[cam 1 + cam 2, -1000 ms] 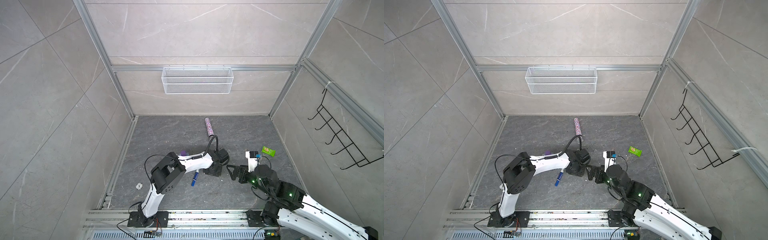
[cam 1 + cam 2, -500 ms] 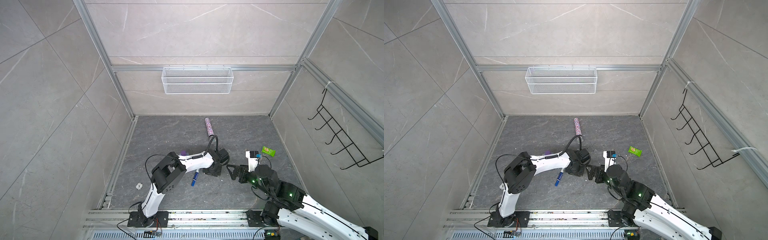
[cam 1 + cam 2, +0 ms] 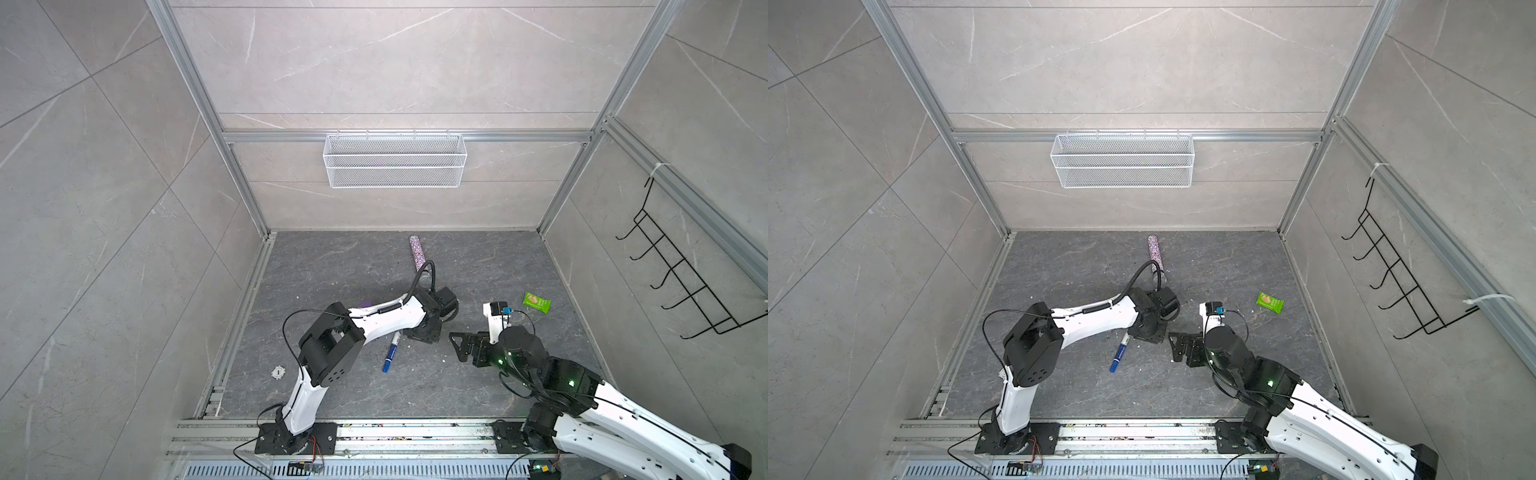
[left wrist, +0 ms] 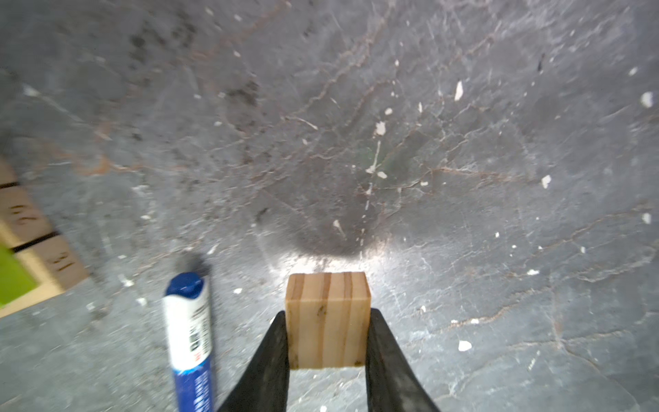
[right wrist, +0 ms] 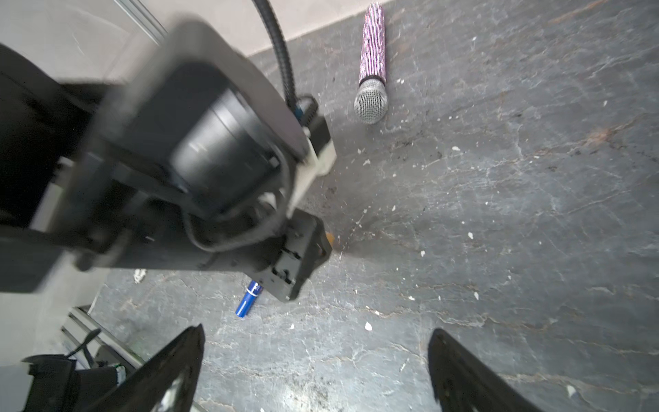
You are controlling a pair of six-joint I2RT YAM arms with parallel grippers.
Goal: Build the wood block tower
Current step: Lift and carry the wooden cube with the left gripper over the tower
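Grey stone floor (image 3: 332,270) | tan cube (image 4: 326,339) pinched in left gripper (image 4: 328,317), mid-floor | tower (image 4: 32,257) blurred, cropped at frame edge, hidden under arm in both top views | marker pen (image 3: 391,353) at gripper's 7 o'clock | right gripper (image 5: 315,330) spread wide, 3 o'clock.

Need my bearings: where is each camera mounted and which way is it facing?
Top views: high above the front rail, looking down at the floor; left arm and right arm show.
Left wrist: on the left arm, facing down; left gripper shut on the tan cube.
Right wrist: on the right arm, facing the left arm's wrist; right gripper open.
Shared: blue marker in all views.
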